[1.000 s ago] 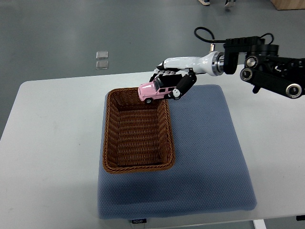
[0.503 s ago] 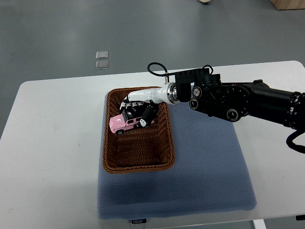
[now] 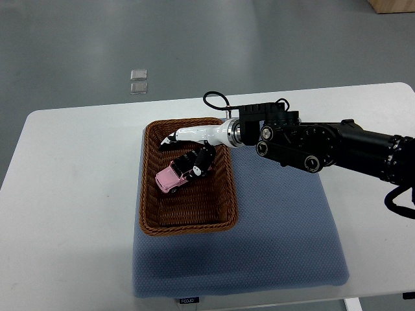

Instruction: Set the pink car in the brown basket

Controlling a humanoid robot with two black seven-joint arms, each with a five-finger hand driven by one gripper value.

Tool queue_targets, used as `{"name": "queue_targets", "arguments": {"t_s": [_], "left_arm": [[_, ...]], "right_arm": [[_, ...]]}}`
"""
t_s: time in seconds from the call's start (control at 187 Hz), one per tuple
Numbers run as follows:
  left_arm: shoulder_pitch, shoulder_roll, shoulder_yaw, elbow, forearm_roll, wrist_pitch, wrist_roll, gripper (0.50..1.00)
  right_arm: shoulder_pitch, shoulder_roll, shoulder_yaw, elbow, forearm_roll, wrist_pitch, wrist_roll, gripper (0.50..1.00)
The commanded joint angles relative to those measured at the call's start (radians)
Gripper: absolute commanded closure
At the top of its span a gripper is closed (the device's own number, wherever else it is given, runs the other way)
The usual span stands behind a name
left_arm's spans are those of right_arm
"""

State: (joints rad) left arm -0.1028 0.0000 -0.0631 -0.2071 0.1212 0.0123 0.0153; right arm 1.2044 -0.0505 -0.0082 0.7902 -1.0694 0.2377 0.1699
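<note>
The pink car [image 3: 171,177] lies tilted on the floor of the brown wicker basket [image 3: 144,201], in its far half. My right hand [image 3: 187,154] reaches in over the basket's far right corner, just above and behind the car. Its white fingers [image 3: 172,138] are stretched out toward the far left wall and the black thumb [image 3: 205,162] hangs by the car's rear end. The hand is open and the car rests on the basket floor. The left arm is out of view.
The basket stands on the left part of a blue mat [image 3: 279,227] on a white table [image 3: 71,194]. My black right forearm [image 3: 324,146] stretches across the mat's far edge. Two small clear tiles [image 3: 138,80] lie on the floor beyond the table.
The hand carried the car from above the basket's far rim down into the basket. The fingers then spread and the car dropped to the basket floor, tilting.
</note>
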Motion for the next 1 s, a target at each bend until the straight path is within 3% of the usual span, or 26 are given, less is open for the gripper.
{"name": "queue_targets", "arguments": {"t_s": [0.0, 0.203, 0.353, 0.492, 0.636, 0.818, 0.995], "left_arm": [[0.000, 0.000, 0.002, 0.000, 0.000, 0.000, 0.000, 0.500], [0.000, 0.000, 0.003, 0.000, 0.000, 0.000, 0.000, 0.500], [-0.002, 0.000, 0.003, 0.000, 0.000, 0.000, 0.000, 0.500], [-0.002, 0.000, 0.002, -0.001, 0.000, 0.000, 0.000, 0.500], [-0.002, 0.000, 0.005, -0.001, 0.000, 0.000, 0.000, 0.500], [-0.002, 0.000, 0.003, -0.001, 0.000, 0.000, 0.000, 0.500], [-0.003, 0.000, 0.003, -0.001, 0.000, 0.000, 0.000, 0.500]], "right_arm": [[0.007, -0.041, 0.033, 0.003, 0.005, 0.006, 0.000, 0.589], [-0.009, -0.163, 0.266, 0.015, 0.083, 0.012, 0.000, 0.589], [-0.177, -0.224, 0.524, 0.020, 0.279, 0.011, 0.000, 0.589], [-0.394, -0.198, 0.815, 0.020, 0.532, 0.014, 0.003, 0.589], [-0.523, -0.108, 0.991, 0.006, 0.744, 0.020, 0.033, 0.589], [-0.588, -0.062, 1.033, -0.080, 0.913, 0.026, 0.108, 0.589], [-0.588, -0.043, 1.036, -0.144, 0.959, 0.049, 0.122, 0.587]]}}
